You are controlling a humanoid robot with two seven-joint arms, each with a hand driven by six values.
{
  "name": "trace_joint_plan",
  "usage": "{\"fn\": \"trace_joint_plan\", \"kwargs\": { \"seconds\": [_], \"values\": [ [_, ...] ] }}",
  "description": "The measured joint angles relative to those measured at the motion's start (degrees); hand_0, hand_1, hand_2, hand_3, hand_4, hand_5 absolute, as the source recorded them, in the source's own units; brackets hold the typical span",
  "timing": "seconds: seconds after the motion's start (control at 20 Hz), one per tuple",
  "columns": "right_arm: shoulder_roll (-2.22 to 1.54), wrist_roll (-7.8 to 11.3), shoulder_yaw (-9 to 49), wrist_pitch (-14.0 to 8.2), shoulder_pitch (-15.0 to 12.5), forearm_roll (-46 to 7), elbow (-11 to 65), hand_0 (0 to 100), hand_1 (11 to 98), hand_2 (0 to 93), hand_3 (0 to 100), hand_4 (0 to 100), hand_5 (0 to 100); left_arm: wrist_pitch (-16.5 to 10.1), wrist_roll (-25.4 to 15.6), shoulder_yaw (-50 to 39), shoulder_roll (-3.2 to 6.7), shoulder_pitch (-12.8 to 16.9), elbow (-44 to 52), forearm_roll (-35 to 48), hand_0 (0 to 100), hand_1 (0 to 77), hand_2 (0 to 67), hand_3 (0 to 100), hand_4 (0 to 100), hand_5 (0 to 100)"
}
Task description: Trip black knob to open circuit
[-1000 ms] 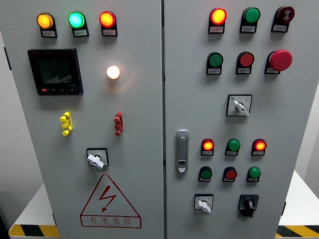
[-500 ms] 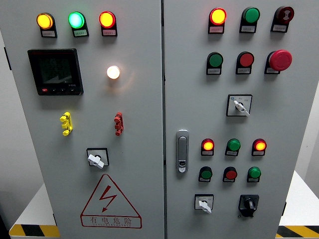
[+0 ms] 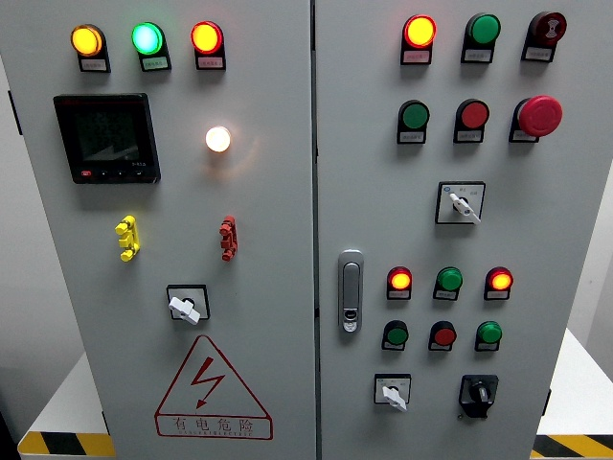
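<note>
Low on the right door's panel (image 3: 565,192), the black knob (image 3: 478,392) sits unobstructed; no hand shows.

There are two grey doors (image 3: 268,192). There is one black knob (image 3: 478,392) and three white knobs (image 3: 183,307). There is one screen (image 3: 106,137) and one silver handle (image 3: 351,290). There is one big red stop button (image 3: 539,115). There is one white light (image 3: 217,139). There is one yellow clip (image 3: 126,238) and one red clip (image 3: 227,238). There is one warning sign (image 3: 208,391) shaped like a triangle. At the top left sit three small round lights (image 3: 147,38) in a row.
</note>
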Motion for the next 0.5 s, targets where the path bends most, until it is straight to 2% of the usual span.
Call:
{"fn": "trace_joint_plan", "kwargs": {
  "seconds": [0.2,0.3,0.35,0.4,0.45,0.5],
  "values": [
    [-0.29,0.11,-5.48,-1.13,-6.00,4.15,14.01,45,50.8,0.0,42,40,46,0.00,0.00,0.00,0.00,0.00,0.00,0.00,0,0.0,19.4,26,10,9],
    [-0.48,0.11,-8.06,-2.64,-8.93,5.31,20.95,46,55.7,0.0,49,50,53,0.00,0.00,0.00,0.00,0.00,0.00,0.00,0,0.0,19.4,26,10,9],
    [-0.58,0.11,-9.81,-3.98,-10.23,5.77,24.05,47,56.2,0.0,52,55,57,0.00,0.00,0.00,0.00,0.00,0.00,0.00,0,0.0,19.4,26,10,9],
    [-0.64,0.11,-11.64,-6.21,-10.98,6.05,26.72,50,58.0,0.0,58,62,66,0.00,0.01,0.00,0.00,0.00,0.00,0.00,0,0.0,19.4,26,10,9],
    [-0.67,0.09,-13.59,-9.34,-11.23,6.17,28.75,53,59.7,0.0,64,68,76,0.00,0.01,0.00,0.00,0.01,0.00,0.00,0,0.0,19.4,26,10,9],
    [-0.66,0.05,-15.87,-13.11,-11.25,6.19,30.62,55,60.6,0.3,68,71,80,0.00,0.01,0.00,0.00,0.01,0.00,0.00,0,0.0,19.4,26,10,9]
  ]
}}
